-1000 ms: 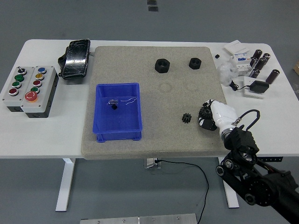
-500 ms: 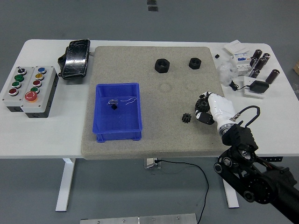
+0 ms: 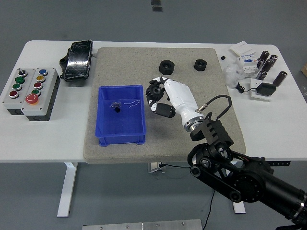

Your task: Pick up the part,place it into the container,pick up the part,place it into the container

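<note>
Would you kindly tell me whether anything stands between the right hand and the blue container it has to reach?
Nothing visible does. The right hand hangs just to the right of the blue container, with only bare grey mat between them. The two black nuts lie farther back, off that path.

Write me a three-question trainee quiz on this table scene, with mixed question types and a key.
1. True or false: the blue bin sits on the left part of the grey mat.
2. How many black hex nuts lie near the mat's far edge? A) one B) two C) four
3. Fill in: the robot's ___ hand is over the mat, just right of the bin.

Key
1. True. The bin stands on the mat, toward its left edge.
2. B. There is a larger nut and a smaller nut.
3. Right. The right hand is beside the bin's right wall, and the left arm is out of view.
</note>
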Robot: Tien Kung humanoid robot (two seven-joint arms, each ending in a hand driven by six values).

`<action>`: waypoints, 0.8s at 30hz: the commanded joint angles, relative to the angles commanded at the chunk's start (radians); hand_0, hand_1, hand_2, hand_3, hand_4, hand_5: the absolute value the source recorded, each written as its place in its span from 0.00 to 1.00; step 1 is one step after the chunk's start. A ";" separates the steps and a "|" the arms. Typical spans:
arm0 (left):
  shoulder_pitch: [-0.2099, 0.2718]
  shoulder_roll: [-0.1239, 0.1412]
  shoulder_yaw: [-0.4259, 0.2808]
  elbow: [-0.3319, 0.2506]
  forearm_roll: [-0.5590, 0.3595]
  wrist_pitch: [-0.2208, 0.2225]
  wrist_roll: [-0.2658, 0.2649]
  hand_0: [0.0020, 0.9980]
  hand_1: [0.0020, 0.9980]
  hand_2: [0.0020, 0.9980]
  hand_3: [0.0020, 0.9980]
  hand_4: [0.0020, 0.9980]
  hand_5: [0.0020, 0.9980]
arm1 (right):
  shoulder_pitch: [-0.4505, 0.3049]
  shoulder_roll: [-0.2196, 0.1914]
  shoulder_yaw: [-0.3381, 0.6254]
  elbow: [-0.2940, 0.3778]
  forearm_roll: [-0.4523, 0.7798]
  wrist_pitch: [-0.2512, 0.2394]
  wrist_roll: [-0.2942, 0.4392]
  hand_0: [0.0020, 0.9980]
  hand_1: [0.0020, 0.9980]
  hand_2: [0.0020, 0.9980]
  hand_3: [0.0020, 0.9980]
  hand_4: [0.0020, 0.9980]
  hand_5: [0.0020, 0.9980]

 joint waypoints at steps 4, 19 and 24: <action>0.002 0.000 -0.004 0.000 0.004 0.000 0.003 0.66 0.63 0.55 0.60 0.70 0.36 | 0.033 0.023 -0.079 -0.007 0.085 0.007 0.036 0.53 0.63 0.65 0.67 0.39 0.12; 0.007 -0.001 -0.008 0.000 0.009 0.000 0.007 0.66 0.63 0.55 0.60 0.70 0.36 | 0.066 0.042 -0.145 -0.049 0.030 0.098 -0.035 0.64 0.69 0.69 0.70 0.45 0.22; 0.006 0.000 -0.007 0.000 0.008 0.000 0.007 0.66 0.63 0.55 0.60 0.70 0.36 | 0.066 0.044 -0.140 -0.050 0.011 0.114 -0.052 0.68 0.71 0.73 0.70 0.57 0.23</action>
